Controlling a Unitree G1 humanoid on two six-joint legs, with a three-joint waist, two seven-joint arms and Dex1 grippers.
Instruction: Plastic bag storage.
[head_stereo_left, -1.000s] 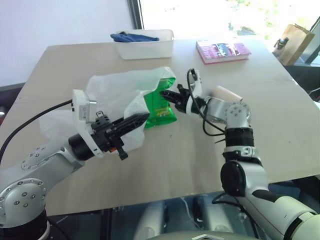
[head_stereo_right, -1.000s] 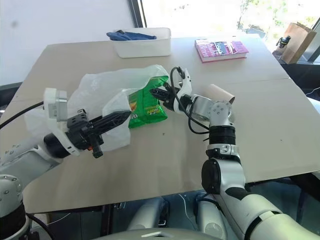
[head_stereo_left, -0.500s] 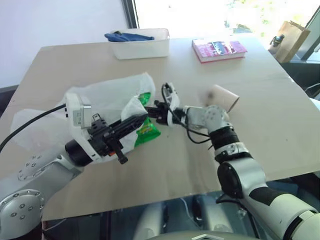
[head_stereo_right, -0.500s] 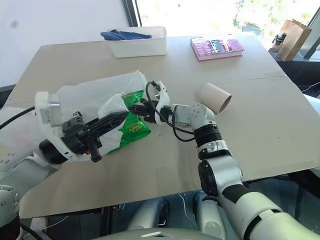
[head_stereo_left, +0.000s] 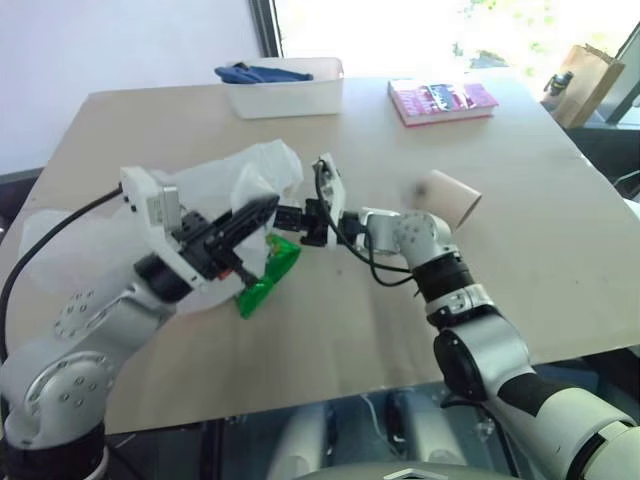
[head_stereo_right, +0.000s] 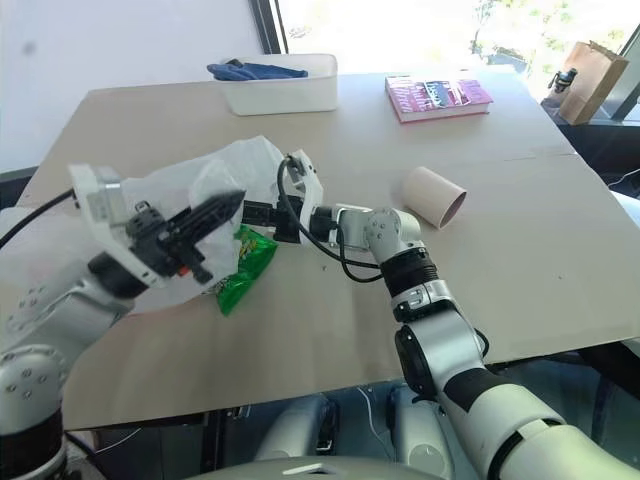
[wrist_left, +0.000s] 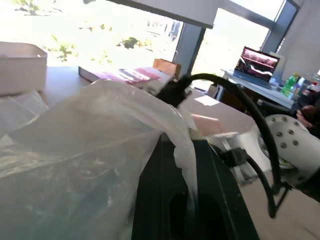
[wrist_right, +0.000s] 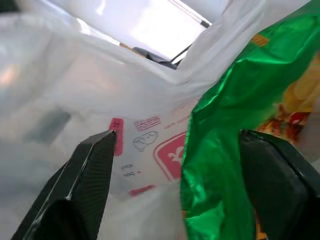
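The plastic bag (head_stereo_left: 215, 175), thin translucent white with faint red print, lies crumpled on the left of the table. My left gripper (head_stereo_left: 262, 208) is shut on the bag's raised rim, and the film drapes over its black fingers (wrist_left: 175, 200). My right gripper (head_stereo_left: 285, 215) points left at the bag's mouth and stands open, its fingers (wrist_right: 85, 185) wide apart and holding nothing. A shiny green snack packet (head_stereo_left: 262, 278) lies on the table below both grippers, half under the bag's edge. In the right wrist view the packet (wrist_right: 225, 125) hangs between the spread fingers, in front of the bag (wrist_right: 100, 90).
A white tray (head_stereo_left: 300, 100) holding a blue cloth (head_stereo_left: 255, 73) stands at the far edge. A pink book (head_stereo_left: 445, 100) lies at the back right. A cardboard tube (head_stereo_left: 450, 195) lies right of my right arm. A brown paper bag (head_stereo_left: 590, 75) stands beyond the table.
My right gripper has opened and let go of the green packet, which dropped to the table at the bag's mouth. My left gripper has lifted the bag's rim up and forward.
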